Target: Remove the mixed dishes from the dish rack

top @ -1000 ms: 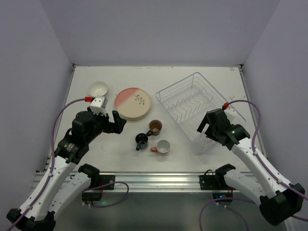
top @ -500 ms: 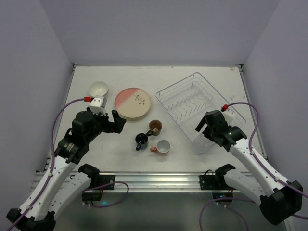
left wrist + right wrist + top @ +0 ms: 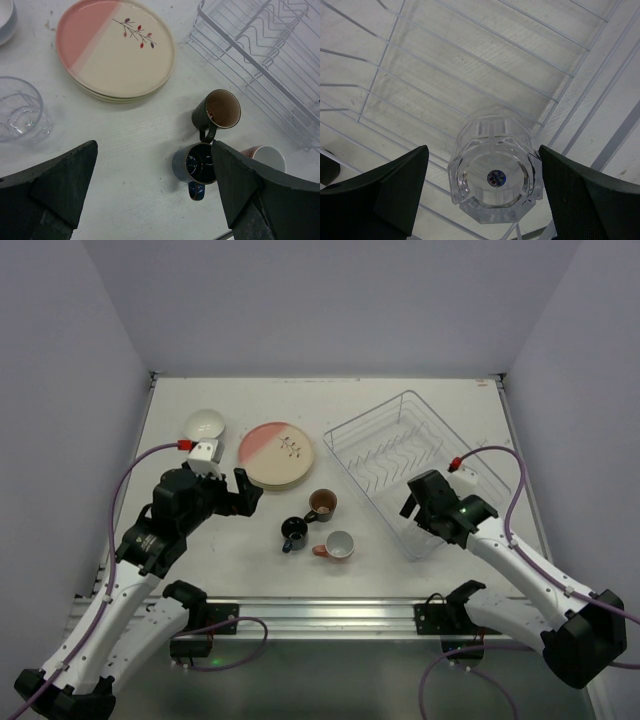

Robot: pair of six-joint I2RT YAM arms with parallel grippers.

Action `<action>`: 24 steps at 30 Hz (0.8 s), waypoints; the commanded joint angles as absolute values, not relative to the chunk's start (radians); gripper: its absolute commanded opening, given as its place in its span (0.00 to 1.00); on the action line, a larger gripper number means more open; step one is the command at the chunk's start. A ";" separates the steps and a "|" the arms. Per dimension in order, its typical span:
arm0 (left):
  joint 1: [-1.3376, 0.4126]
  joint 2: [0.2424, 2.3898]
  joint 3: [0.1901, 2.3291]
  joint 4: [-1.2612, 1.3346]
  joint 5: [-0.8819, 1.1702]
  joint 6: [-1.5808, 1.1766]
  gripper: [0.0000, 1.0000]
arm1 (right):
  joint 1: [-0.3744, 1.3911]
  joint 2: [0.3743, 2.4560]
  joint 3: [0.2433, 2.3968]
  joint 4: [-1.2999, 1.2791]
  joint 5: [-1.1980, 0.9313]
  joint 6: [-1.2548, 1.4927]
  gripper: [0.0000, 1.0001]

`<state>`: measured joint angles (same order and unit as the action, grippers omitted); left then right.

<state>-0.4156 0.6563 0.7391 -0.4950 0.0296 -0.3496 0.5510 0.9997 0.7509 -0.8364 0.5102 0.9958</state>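
Sliding inward, my right gripper (image 3: 484, 155) now hangs over the dish rack's (image 3: 367, 412) near corner, jaws apart astride the clear glass (image 3: 493, 177) standing inside it, likely the last piece to unload, while my left gripper (image 3: 155, 150) hovers wide open beside the plates.

No legible text; sprig mark on top plate (image 3: 116, 47); glass (image 3: 494, 170) base dot perhaps logo.
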 commanded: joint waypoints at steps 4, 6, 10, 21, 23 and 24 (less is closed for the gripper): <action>-0.422 0.653 0.741 -0.466 0.023 -0.357 1.00 | 0.568 1.014 0.792 -0.893 0.583 1.045 0.91; -0.422 0.655 0.741 -0.466 0.023 -0.357 1.00 | 0.569 1.017 0.799 -0.902 0.584 1.045 0.90; -0.422 0.658 0.741 -0.468 0.025 -0.357 1.00 | 0.581 1.014 0.796 -0.937 0.617 1.090 0.86; -0.422 0.657 0.742 -0.469 0.012 -0.359 1.00 | 0.591 1.020 0.785 -0.890 0.583 1.065 0.73; -0.422 0.657 0.742 -0.471 0.011 -0.360 1.00 | 0.592 1.025 0.781 -0.881 0.583 1.065 0.73; -0.422 0.655 0.742 -0.472 0.006 -0.360 1.00 | 0.592 1.032 0.779 -0.877 0.583 1.063 0.73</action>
